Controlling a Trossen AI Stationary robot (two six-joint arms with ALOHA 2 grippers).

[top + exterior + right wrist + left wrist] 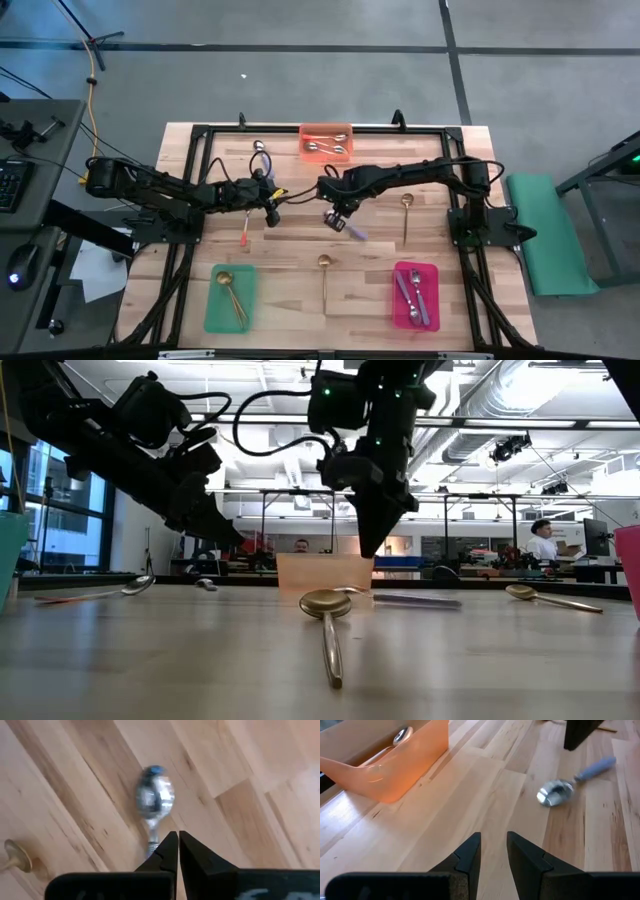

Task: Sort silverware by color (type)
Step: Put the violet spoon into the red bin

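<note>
The purple-handled spoon (pixel 350 226) lies near the bench's (pixel 290 262) middle, well clear of every edge, its long axis slanting with the bowl toward the far left corner and the handle toward the near right. The right gripper (pixel 336 217) stands over its neck, fingers closed together. The left gripper (pixel 272 213), fingers slightly parted and empty, hovers just left over bare wood.
</note>
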